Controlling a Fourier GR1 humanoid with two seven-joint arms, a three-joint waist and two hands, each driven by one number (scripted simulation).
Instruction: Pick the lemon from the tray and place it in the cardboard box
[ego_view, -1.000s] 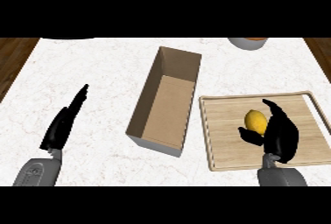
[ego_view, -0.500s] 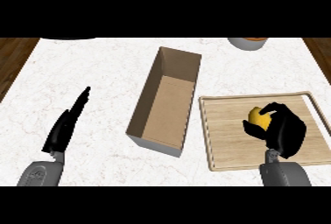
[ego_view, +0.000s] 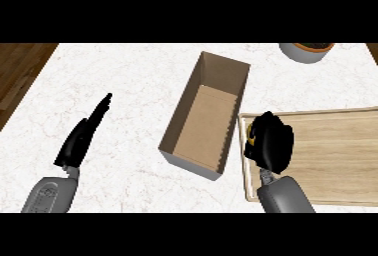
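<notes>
Yellow lemon (ego_view: 252, 140) peeks from the right hand (ego_view: 272, 145), whose fingers curl around it at the wooden tray's (ego_view: 332, 150) left edge, beside the open cardboard box (ego_view: 207, 117). Left hand (ego_view: 83, 135) rests flat-fingered, holding nothing. No writing shows.

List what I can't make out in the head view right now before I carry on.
- Lemon: mostly hidden inside the curled right robot hand; only a yellow sliver shows.
- Tray: cut off by the right edge.
- Plant pot at top right: cut off by the upper band, contents unclear.
- Cardboard box: near wall hides part of its floor.
</notes>
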